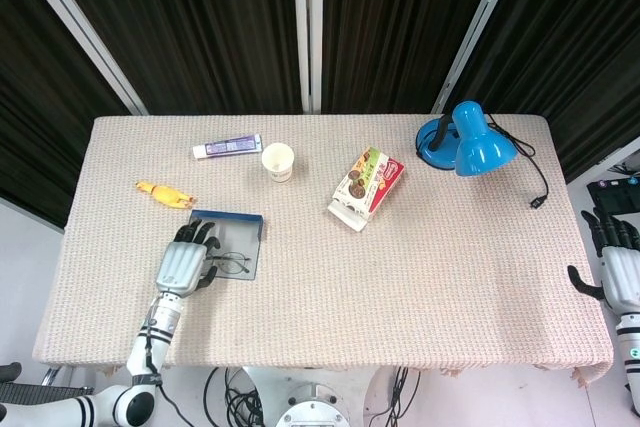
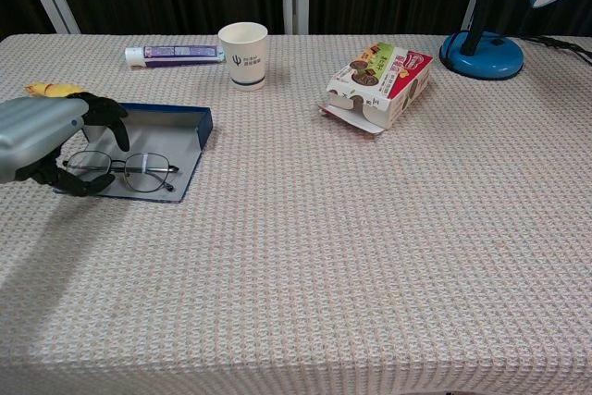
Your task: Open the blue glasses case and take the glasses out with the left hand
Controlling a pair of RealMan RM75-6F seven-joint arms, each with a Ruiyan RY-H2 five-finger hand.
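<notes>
Where the glasses (image 2: 123, 171) lie, the left hand (image 2: 42, 139) hovers just beside.

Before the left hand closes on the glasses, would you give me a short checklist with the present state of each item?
1. Blue glasses case open, lid laid flat: ok.
2. Glasses lying in the open case, lenses facing up, unobstructed on their right side: ok.
3. Left hand at the glasses' left end, fingers curled around it: ok.
4. Fingers actually touching the frame: cannot tell.
5. Paper cup and toothpaste tube apart from the case, out of the lift path: ok.
6. Right hand off the table's right edge, holding nothing: ok.
</notes>
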